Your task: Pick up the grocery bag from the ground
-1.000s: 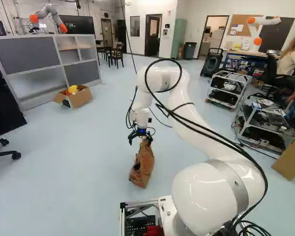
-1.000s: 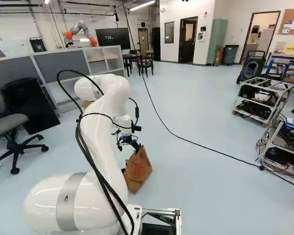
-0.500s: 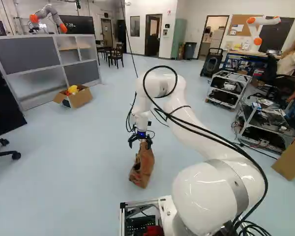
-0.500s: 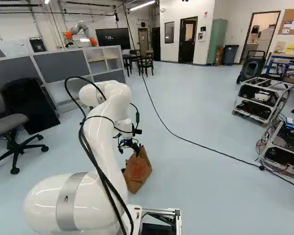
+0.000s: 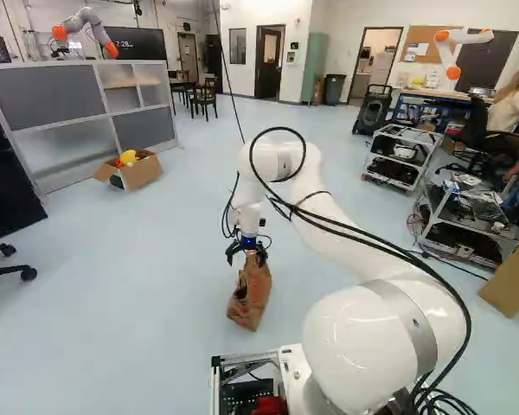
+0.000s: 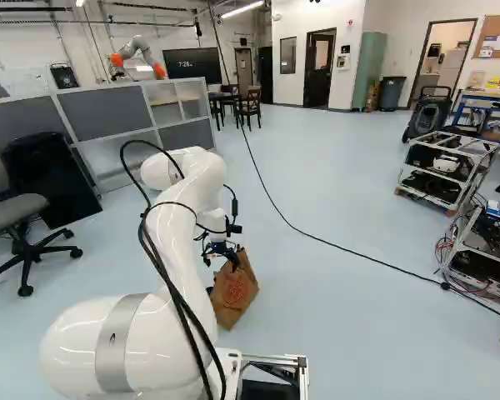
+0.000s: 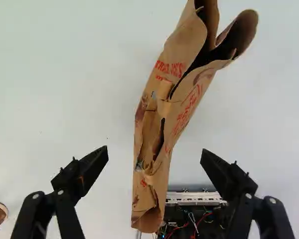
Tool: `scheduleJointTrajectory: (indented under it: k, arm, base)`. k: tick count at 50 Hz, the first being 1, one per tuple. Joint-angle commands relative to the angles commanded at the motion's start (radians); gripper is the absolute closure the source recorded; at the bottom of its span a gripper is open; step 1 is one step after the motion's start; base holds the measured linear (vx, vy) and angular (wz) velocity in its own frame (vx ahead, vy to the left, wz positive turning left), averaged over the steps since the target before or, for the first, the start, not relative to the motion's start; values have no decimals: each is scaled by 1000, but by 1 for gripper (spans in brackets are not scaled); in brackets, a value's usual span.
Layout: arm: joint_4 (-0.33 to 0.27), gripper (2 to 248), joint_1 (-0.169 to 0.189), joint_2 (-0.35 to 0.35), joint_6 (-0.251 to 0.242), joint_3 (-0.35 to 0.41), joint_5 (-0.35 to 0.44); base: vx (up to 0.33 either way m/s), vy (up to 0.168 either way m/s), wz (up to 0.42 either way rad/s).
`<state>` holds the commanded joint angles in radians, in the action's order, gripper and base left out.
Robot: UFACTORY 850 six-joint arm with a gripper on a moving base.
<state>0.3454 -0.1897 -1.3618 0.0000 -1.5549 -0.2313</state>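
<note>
"What's the biggest thing you see?"

"The pale blue floor (image 5: 156,285). Next, the grey-panelled partition (image 5: 56,95), at the left of the left base view."

"And after that?"

"The white arm (image 5: 350,337), rising from its joint and bending over to point down ahead of the base. Then two metal carts, the farther one (image 5: 391,180) and the nearer one (image 5: 454,252), at the right of the left base view. The grey chair (image 6: 12,212) is at the left of the right base view, near the partition."

"Anything smaller out there?"

"An open cardboard box (image 5: 142,178) on the floor beside the partition."

"Where's the grocery bag?"

"The grocery bag (image 5: 249,301) is on the floor ahead of the base, just under the gripper (image 5: 247,256). It's brown paper, narrow and creased, with red print and its top edges curling apart. Its top reaches up close to the fingers."

"Has the gripper (image 7: 154,153) got hold of it?"

"No, it's open. In the wrist view its two fingers stand wide apart, one on each side of the bag, with floor showing between each finger and the paper."

"And the smallest?"

"A yellow thing (image 5: 127,157) in the cardboard box. I can't tell what it is."
</note>
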Motion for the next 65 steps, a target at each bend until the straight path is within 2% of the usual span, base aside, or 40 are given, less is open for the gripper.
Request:
scheduleJointTrajectory:
  k: [47, 52, 53, 58, 59, 63, 64, 65]
  arm:
    - [0, 3, 0, -177, 0, -163, 0]
    - [0, 9, 0, -197, 0, -182, 0]
    - [0, 46, 0, -200, 0, -185, 0]
    - [0, 46, 0, -208, 0, -193, 0]
    - [0, 85, 0, -209, 0, -193, 0]
    - [0, 85, 0, -211, 0, -195, 0]
    - [0, 124, 0, -211, 0, -196, 0]
    - [0, 124, 0, -211, 0, -196, 0]
  base:
    - [0, 0, 0]
    - [0, 0, 0]
    - [0, 0, 0]
    - [0, 0, 0]
    - [0, 0, 0]
    - [0, 0, 0]
    - [0, 0, 0]
    - [0, 0, 0]
